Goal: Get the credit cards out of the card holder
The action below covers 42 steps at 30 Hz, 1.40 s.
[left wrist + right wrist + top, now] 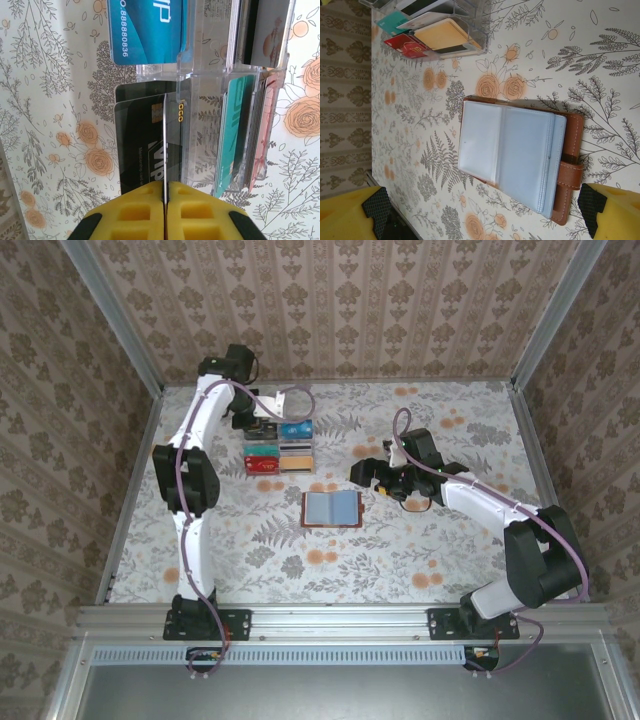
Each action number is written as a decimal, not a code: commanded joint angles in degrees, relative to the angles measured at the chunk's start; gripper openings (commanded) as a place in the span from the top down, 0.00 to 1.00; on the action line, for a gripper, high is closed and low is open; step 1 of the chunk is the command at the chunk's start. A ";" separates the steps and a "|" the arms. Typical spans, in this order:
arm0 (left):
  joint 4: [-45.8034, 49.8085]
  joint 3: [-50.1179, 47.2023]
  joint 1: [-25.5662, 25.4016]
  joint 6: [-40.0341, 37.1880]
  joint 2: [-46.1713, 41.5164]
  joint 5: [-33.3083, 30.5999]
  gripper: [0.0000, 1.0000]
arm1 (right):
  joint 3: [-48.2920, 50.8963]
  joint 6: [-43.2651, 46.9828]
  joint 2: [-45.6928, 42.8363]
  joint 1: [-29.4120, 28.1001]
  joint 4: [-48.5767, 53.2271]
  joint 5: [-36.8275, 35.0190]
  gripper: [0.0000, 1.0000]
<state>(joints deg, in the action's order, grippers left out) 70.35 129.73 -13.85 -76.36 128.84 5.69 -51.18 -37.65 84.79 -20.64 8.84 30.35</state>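
The brown card holder [331, 508] lies open on the table, its blue-grey pockets [510, 150] facing up with no card showing in them. My right gripper [485, 220] hovers open just right of it [363, 474], its fingers [350, 215] spread wide apart. At the clear tray, my left gripper [165, 192] is shut on a thin card [164, 145] held edge-on over a compartment with a black VIP card [140, 150]. Blue [145, 30], teal [235, 130] and red [407, 47] credit cards sit in other compartments.
The clear four-compartment tray [280, 448] stands behind and left of the card holder. Patterned walls and metal rails enclose the floral table [420, 560]. The left arm reaches along the left side to the back.
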 commanded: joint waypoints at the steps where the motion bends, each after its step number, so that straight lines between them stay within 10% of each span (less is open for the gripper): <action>1: 0.34 -0.47 -0.21 -0.54 0.98 0.39 0.86 | -1.33 0.38 -0.55 -0.27 1.20 -0.64 0.00; 19: -10.84 -6.19 0.48 7.87 -7.60 2.94 0.71 | -1.86 1.40 -0.24 -0.52 2.42 -2.14 0.00; 42: -54.06 -60.78 1.19 70.26 -49.18 7.86 0.28 | -13.36 7.86 12.86 -16.54 15.98 -23.59 0.05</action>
<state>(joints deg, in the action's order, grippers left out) 21.10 72.93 -12.67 -16.69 83.90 11.03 -63.11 -29.74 96.03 -37.19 22.13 10.41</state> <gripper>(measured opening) 0.719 0.955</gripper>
